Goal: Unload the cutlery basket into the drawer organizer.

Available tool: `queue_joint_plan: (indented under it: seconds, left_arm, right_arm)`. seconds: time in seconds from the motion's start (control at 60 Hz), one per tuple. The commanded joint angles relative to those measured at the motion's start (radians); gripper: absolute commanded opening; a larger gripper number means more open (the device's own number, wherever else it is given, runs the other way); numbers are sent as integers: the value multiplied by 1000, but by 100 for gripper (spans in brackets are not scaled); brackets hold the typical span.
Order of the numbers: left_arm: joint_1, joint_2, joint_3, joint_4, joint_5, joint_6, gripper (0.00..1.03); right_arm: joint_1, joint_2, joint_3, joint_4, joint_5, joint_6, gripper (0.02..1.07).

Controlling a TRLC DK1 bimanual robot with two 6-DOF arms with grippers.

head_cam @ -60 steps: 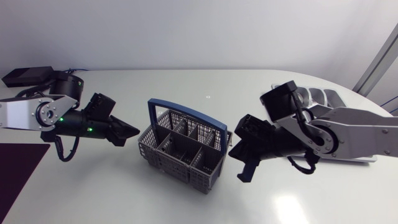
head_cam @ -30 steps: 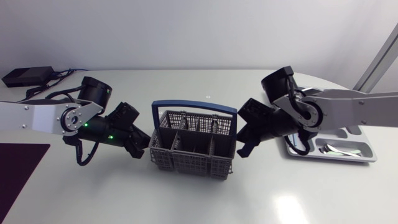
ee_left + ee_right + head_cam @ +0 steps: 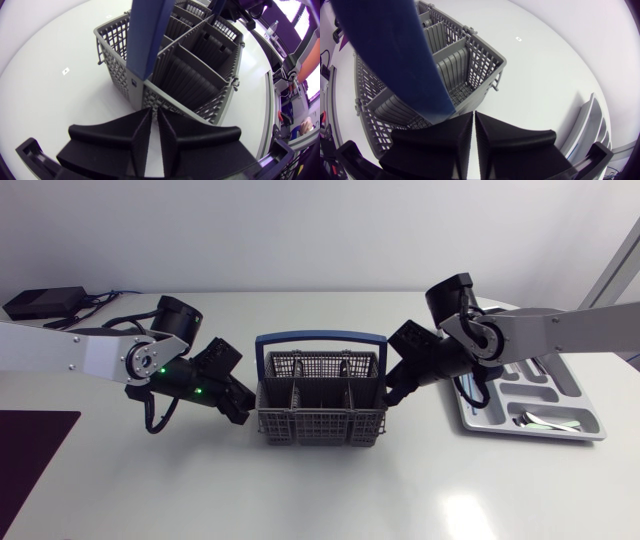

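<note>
The grey cutlery basket (image 3: 320, 418) with a blue handle (image 3: 320, 338) stands mid-table, and its compartments look empty. My left gripper (image 3: 243, 406) is shut, its tips against the basket's left end. In the left wrist view its fingertips (image 3: 145, 120) touch the basket (image 3: 200, 75) wall below the handle (image 3: 147, 35). My right gripper (image 3: 391, 394) is shut too and sits against the right end. The right wrist view has it (image 3: 473, 116) under the handle (image 3: 395, 50), at the basket (image 3: 460, 65) rim. The grey drawer organizer (image 3: 565, 388) lies at the right with cutlery (image 3: 535, 420) in it.
A black box (image 3: 45, 302) with cables sits at the back left corner. A dark mat (image 3: 30, 450) covers the front left edge. The organizer's edge (image 3: 585, 130) shows beside my right gripper.
Both grippers closed in on the basket's ends, and the basket turned from a skewed pose to lie square to the table front. The right arm swung back, uncovering the organizer.
</note>
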Motion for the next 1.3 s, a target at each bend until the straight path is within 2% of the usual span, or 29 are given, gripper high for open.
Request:
queue_joint_plan:
  seconds: [0.0, 0.333, 1.017, 1.283]
  left_arm:
    - [-9, 25, 30, 28, 30, -17, 14]
    - [31, 22, 27, 31, 30, -12, 14]
    - [54, 27, 33, 51, 25, -18, 15]
    - [123, -15, 10, 51, 27, -12, 15]
  right_arm:
    - [13, 50, 26, 2, -15, -8, 13]
    - [9, 90, 41, 23, -17, -8, 13]
    - [27, 64, -5, 31, -3, -5, 13]
    - [-28, 13, -54, 51, 51, -5, 13]
